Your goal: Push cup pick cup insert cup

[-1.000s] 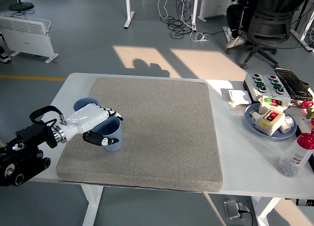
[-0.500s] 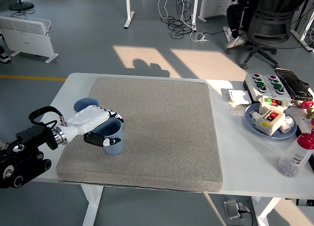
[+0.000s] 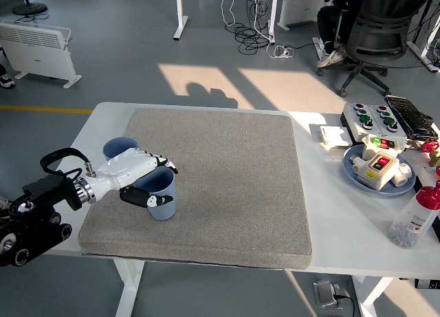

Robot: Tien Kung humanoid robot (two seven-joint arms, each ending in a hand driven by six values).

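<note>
A blue cup point(image 3: 162, 195) stands upright on the grey mat point(image 3: 227, 172) near its front left. My left hand point(image 3: 146, 181), white with black fingertips, is curled around the cup from the left, thumb in front and fingers over the rim. A second blue cup point(image 3: 118, 148) stands behind my hand at the mat's left edge, partly hidden by the wrist. My right arm does not show.
On the white table point(image 3: 330, 234) at the right stand a blue plate point(image 3: 357, 174) with small boxes, a button box point(image 3: 375, 117), a white card point(image 3: 334, 135) and a clear bottle with a red cap point(image 3: 415, 216).
My left hand has slid the held cup a little to the right and toward the front edge, away from the second cup.
</note>
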